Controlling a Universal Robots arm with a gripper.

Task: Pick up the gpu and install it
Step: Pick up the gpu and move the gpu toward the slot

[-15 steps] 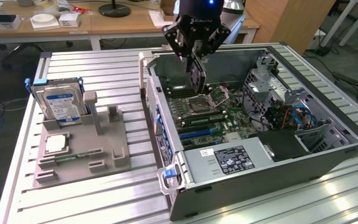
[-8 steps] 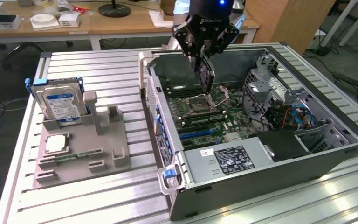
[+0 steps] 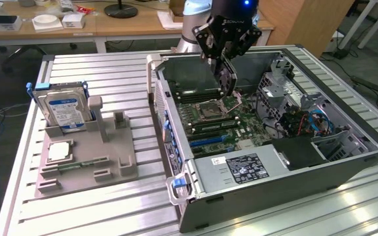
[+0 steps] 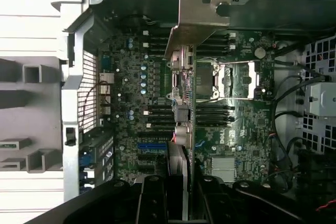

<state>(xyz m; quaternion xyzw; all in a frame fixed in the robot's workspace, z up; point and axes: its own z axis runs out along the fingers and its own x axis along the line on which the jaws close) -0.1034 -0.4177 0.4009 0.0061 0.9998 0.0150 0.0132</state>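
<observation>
My gripper (image 3: 225, 58) hangs over the open computer case (image 3: 346, 162), shut on the gpu (image 3: 226, 78). The card hangs on edge below the fingers, dark and thin, above the motherboard (image 3: 215, 123) near the processor socket (image 3: 214, 109). In the wrist view the gpu (image 4: 184, 114) runs edge-on away from my gripper (image 4: 181, 190), and its silver bracket (image 4: 202, 19) reaches toward the case's far side wall. The black fingers (image 4: 152, 198) clamp the card from both sides. The blue expansion slot (image 4: 152, 145) lies on the board beside the card's edge.
On the exterior view's left a grey fixture tray (image 3: 87, 152) holds an upright hard drive (image 3: 64, 108), a square chip (image 3: 59, 151) and a narrow memory stick (image 3: 84, 162). Inside the case are the power supply (image 3: 241, 167) and a drive cage with cables (image 3: 307, 120).
</observation>
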